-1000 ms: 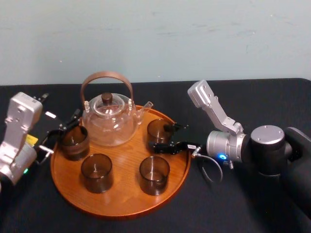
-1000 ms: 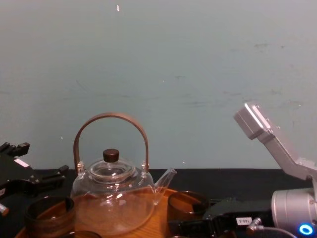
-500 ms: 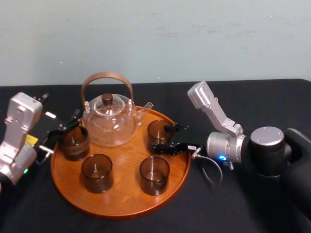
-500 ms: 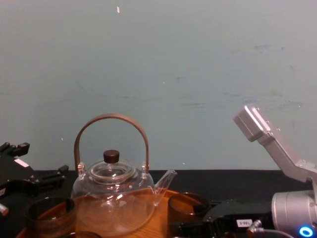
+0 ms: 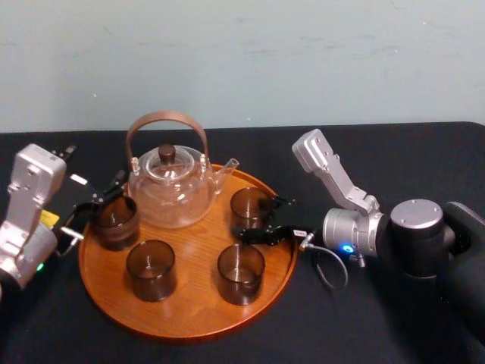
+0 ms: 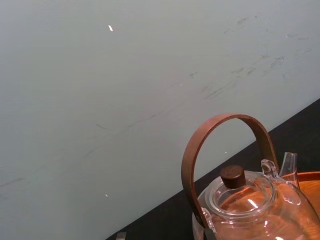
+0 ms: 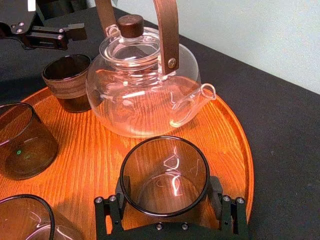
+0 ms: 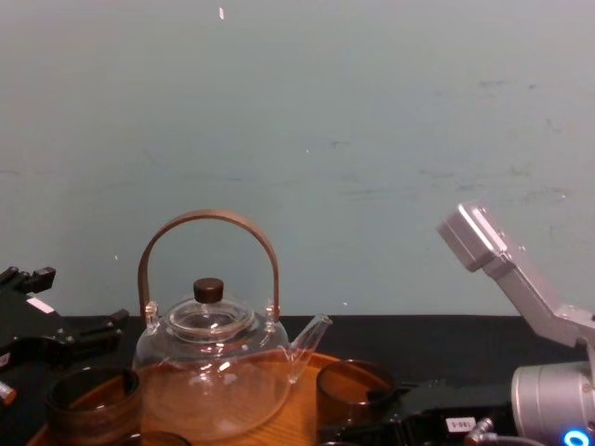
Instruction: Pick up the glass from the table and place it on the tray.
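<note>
Four alike: the glass [image 5: 248,206] and three more tumblers [image 5: 151,269], short straight-walled cylinders of smoky brown see-through glass, no handles, nothing in them.
Glass: upright between the fingers of the right gripper [image 5: 254,216], thin dark rim, light glinting inside; its base is at the tray's wood, though I cannot tell whether it rests there.
Right gripper: black fingers open around the glass, not gripping it.
Tray [image 5: 189,307]: round, orange-brown grained wood with a low raised rim, lying under the right gripper's fingers.
Teapot [image 5: 170,193]: clear bulbous glass with an arched brown handle and a dark knob; it stands on the tray just past the glass, its spout towards it.
Nearest tumbler [image 5: 241,273]: just beside the right gripper.
Left gripper [image 5: 95,206]: fingers spread at the tray's rim, beside the left tumbler [image 5: 115,222].
Table [image 5: 318,330]: flat black cloth.
</note>
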### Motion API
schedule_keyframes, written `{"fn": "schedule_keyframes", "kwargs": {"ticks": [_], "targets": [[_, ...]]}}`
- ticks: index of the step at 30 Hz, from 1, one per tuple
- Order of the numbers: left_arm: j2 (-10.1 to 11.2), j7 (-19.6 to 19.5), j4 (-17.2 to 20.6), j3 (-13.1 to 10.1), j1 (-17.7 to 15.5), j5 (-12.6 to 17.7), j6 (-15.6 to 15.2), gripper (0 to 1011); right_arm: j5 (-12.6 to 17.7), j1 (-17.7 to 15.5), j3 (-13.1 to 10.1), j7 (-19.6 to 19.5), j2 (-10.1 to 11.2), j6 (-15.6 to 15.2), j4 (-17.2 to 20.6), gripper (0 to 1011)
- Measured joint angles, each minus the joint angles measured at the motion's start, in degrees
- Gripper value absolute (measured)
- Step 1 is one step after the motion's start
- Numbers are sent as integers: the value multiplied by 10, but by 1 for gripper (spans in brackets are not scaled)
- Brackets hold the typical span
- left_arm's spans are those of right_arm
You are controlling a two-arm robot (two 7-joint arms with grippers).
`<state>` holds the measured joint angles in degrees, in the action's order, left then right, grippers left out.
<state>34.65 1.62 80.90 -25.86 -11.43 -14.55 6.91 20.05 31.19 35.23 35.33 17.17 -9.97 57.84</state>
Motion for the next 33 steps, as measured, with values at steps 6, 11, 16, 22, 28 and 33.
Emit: {"fn": "schedule_keyframes", "kwargs": {"ticks": [6,11,16,22,28,33], "targets": [[0,0,0,0,0,0,0,1001,0,0,0,0,0,0,0,1002],[0,0,0,0,0,0,0,1001,1,0,0,0,0,0,0,1002],[0,0,0,0,0,0,0,1001,2,0,-1,2,2,0,3,1002],[0,0,0,0,0,0,0,1001,7,-10,-5,15,19,-3,27,1002],[0,0,0,0,0,0,0,1001,15,-28,-11,20,45,-10,60,1002],[0,0,0,0,0,0,0,1001,24,-44,-21,18,68,-14,88,1002]]}}
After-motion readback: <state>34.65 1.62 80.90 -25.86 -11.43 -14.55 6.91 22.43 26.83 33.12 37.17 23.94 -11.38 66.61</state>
